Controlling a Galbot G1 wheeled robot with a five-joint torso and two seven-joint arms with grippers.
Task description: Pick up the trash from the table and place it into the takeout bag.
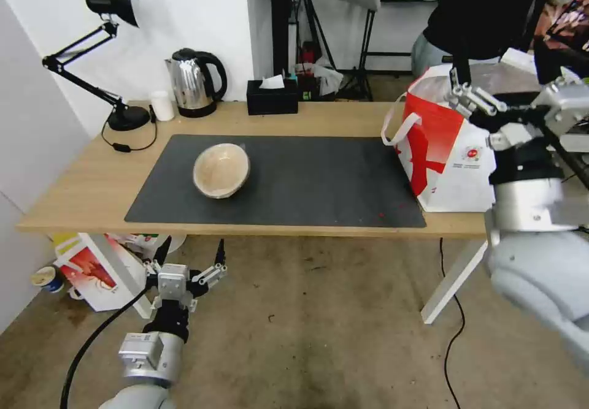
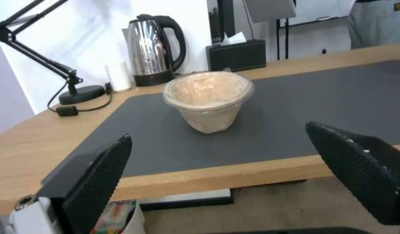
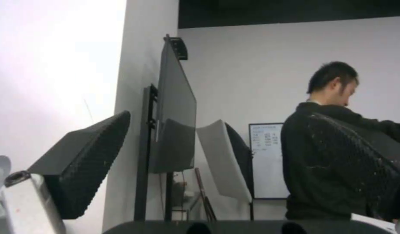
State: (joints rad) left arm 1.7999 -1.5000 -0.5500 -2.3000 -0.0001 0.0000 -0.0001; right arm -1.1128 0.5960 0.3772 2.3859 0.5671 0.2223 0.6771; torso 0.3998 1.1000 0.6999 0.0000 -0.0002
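Observation:
One piece of trash, a beige bowl (image 1: 221, 170) with a clear lid (image 2: 208, 91), sits left of centre on the dark grey mat (image 1: 319, 182) of the light-wood table (image 1: 92, 182). My left gripper (image 1: 191, 253) is held open a little above table height and faces the bowl from short of the edge; nothing is between its fingers (image 2: 100, 182). The white-and-red takeout bag (image 1: 443, 154) stands open at the table's right end. Over the bag's mouth my right gripper (image 1: 461, 90) is raised and open, empty in the right wrist view (image 3: 221, 169).
Along the table's back edge stand a black desk lamp (image 1: 113, 59), a small white cup (image 1: 162, 105), a steel kettle (image 1: 193, 84) and a black tissue box (image 1: 272, 96). A red-and-white box (image 1: 92, 271) sits on the floor under the left end. A person (image 1: 485, 10) stands behind the bag.

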